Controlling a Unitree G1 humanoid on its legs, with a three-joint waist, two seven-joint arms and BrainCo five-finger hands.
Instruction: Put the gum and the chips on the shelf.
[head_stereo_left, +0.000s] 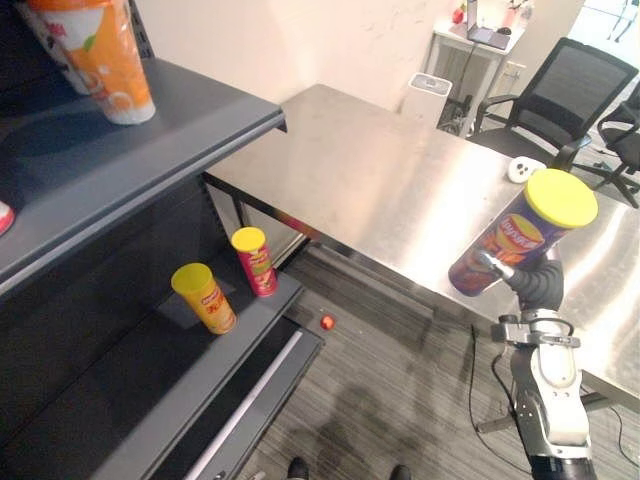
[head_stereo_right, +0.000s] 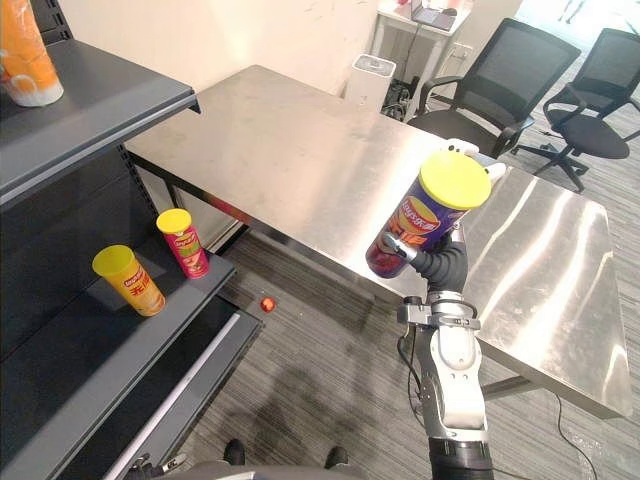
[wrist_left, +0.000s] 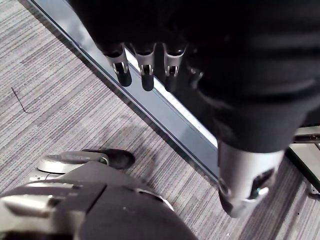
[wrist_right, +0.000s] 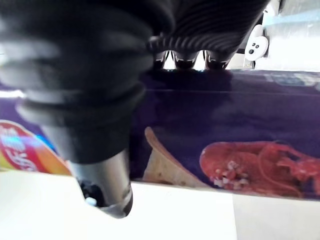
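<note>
Cylindrical chips can in right hand, steel table

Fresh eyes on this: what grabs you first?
The purple chips can with a yellow lid, tilted in the right hand at the steel table's near edge. Then the yellow can and red can on the dark lower shelf, and the orange cup on the shelf above.

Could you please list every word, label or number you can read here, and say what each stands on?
On the tall purple chips can with a yellow lid, held in the right hand: a red-and-yellow logo, lettering too blurred to quote.
On the red yellow-lidded can on the lower shelf: label too small to read.
On the yellow can beside it: likewise.
On the orange-and-white pack, upper shelf: nothing readable.
</note>
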